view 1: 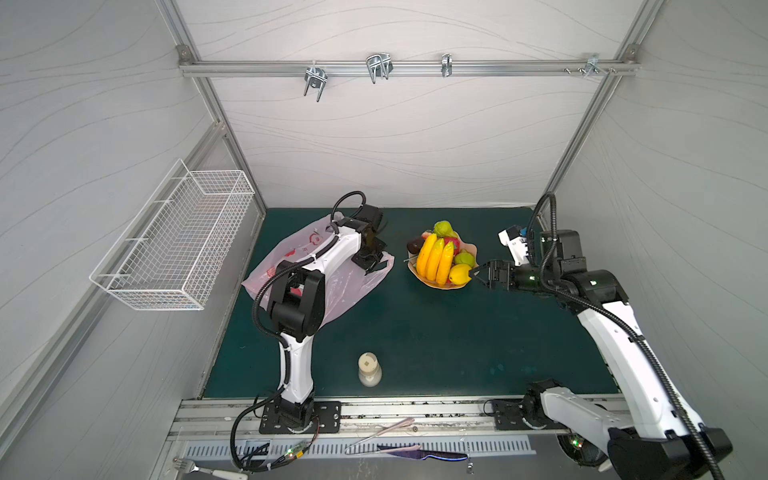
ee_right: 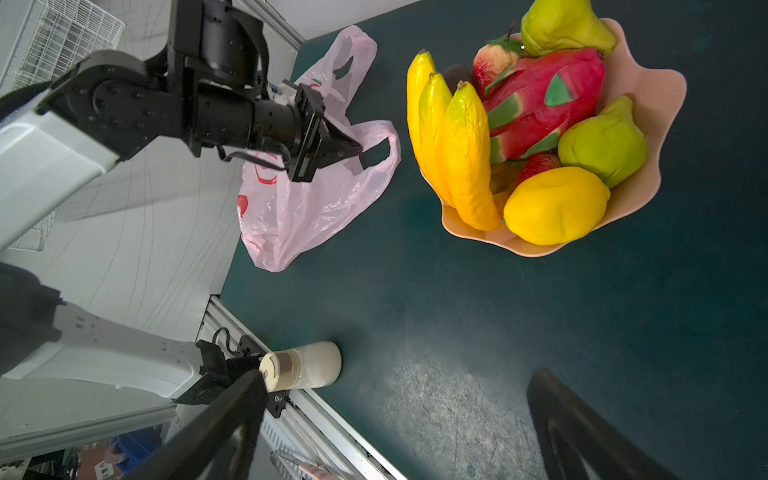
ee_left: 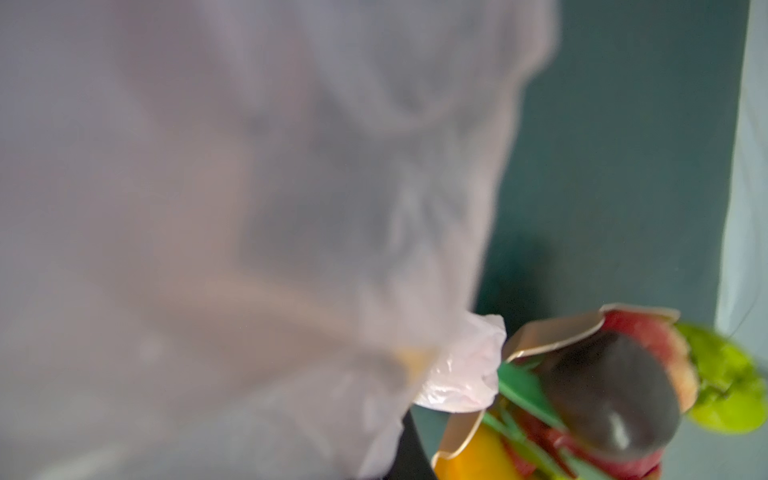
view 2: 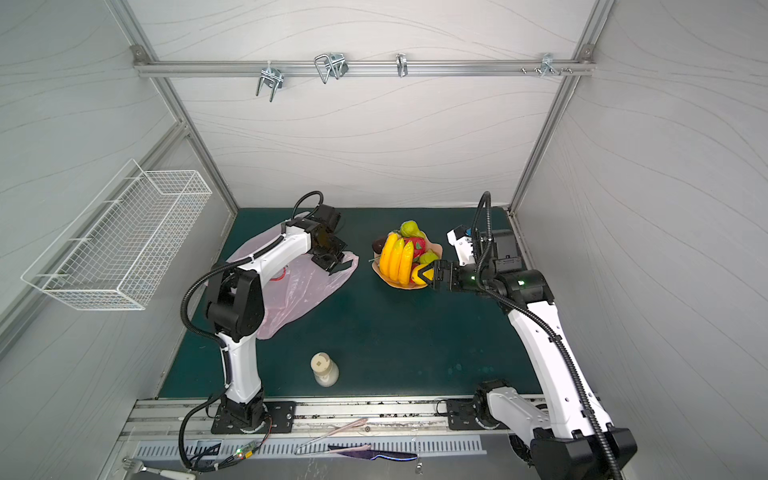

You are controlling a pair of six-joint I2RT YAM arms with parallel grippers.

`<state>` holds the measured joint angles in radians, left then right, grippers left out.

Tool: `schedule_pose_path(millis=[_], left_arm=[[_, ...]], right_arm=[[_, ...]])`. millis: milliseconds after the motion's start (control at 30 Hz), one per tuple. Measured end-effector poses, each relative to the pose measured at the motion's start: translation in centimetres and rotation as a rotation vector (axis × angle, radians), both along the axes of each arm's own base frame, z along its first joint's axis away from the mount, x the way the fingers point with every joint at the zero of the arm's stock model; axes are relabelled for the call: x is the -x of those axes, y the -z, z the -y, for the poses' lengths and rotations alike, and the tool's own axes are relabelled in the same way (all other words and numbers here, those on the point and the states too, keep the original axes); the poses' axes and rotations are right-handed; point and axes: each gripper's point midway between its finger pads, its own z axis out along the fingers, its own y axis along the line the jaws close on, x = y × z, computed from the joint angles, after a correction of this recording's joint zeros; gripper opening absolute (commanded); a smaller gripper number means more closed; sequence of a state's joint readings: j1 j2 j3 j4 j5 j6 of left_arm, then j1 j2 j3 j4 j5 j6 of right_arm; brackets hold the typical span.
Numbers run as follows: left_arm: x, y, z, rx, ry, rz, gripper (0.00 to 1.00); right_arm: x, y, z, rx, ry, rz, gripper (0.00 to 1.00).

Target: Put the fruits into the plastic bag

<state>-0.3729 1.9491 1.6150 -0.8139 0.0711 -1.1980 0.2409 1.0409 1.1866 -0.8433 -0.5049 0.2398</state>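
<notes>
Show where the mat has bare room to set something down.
Bare mat: between plastic bag and dish, and the broad stretch right of the bottle. Crowded: the dish, heaped with fruits, right gripper open beside it.

Cream bottle (view 1: 369, 369), white wire basket (view 1: 174, 249)

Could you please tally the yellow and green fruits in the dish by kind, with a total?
Bananas: 3
Lemon: 1
Pears: 2
Total: 6
</notes>
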Motion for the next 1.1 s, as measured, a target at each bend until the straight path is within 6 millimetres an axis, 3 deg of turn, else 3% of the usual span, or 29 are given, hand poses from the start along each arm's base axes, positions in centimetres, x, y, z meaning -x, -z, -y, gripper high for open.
schedule_pose_path(millis=[267,400,533,667,833,1100], left_arm=[[7.4,-3.8,-0.4,-0.004,0.322,0.047,0.00],[12.1,-5.0,-0.9,-0.021,0.504,0.037,0.00],[16.5,-6.0,-2.6,-0.070,0.657,0.011,0.00],[19.7,-8.1,-5.2,-0.155,0.759,0.035,0.00],[21.6,-9.8,-6.9,-0.216,0.822,0.093,0.00],[22.8,-10.2,-7.3,-0.220,0.868,0.124,0.00]], right_arm=[[0.1,1.4,0.0,-0.003,0.008,-0.040,0.99],[0.2,2.2,-0.3,-0.019,-0.003,-0.059,0.99],[0.5,2.5,-1.3,-0.062,-0.052,-0.066,0.99],[0.5,3.0,-2.7,-0.067,-0.118,-0.054,0.99],[-1.3,4.2,-3.8,-0.043,-0.157,-0.032,0.99],[-5.5,6.1,-5.0,0.002,-0.189,-0.019,0.93]])
